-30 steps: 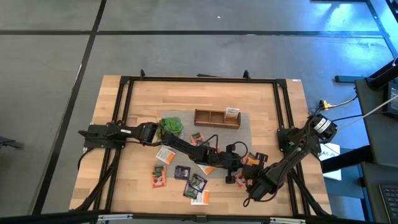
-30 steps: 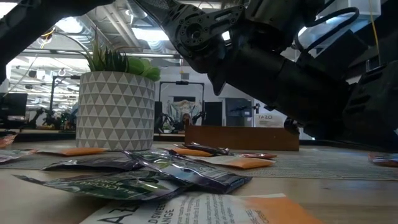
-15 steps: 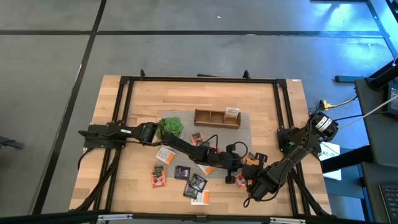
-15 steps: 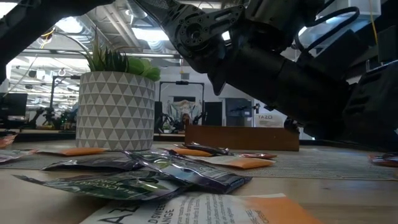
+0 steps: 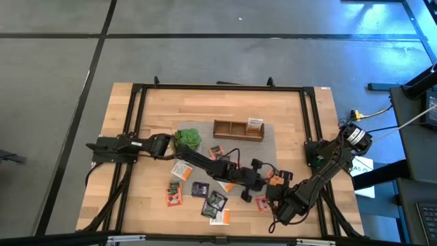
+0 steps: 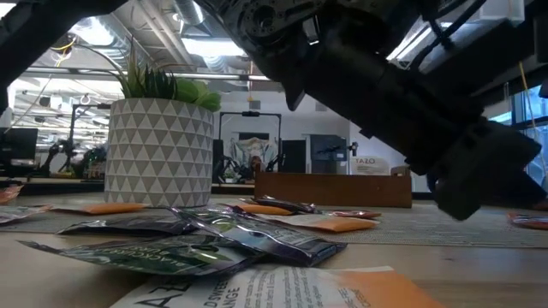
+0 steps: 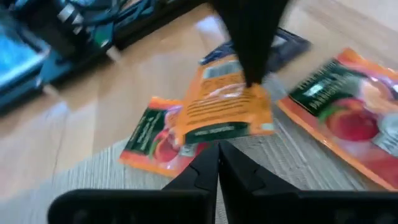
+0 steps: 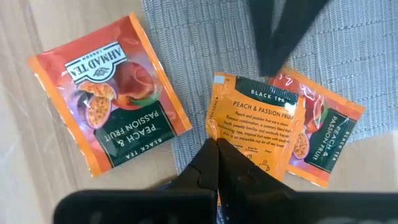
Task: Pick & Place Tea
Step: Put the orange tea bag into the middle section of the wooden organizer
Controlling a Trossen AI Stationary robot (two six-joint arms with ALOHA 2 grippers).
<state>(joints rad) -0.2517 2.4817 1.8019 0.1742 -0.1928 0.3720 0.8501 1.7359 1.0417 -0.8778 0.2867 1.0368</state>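
Leftmost, loose tea sachets (image 5: 198, 190) strewn over the table (image 5: 147, 113). Midway, left gripper (image 7: 218, 147) clenched, empty. Rightward, right gripper (image 8: 216, 142) pinching orange sachet (image 8: 256, 121) by one corner above grey mat (image 8: 205, 37); hard to make out from overhead.

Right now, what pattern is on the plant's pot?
White and grey triangles cover the pot; the low view shows it best.

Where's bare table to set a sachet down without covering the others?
Bare wood lies behind the wooden box and along the table's left edge past the plant. Crowded: the front middle, where tea sachets scatter, and around both grippers, left gripper and right gripper.
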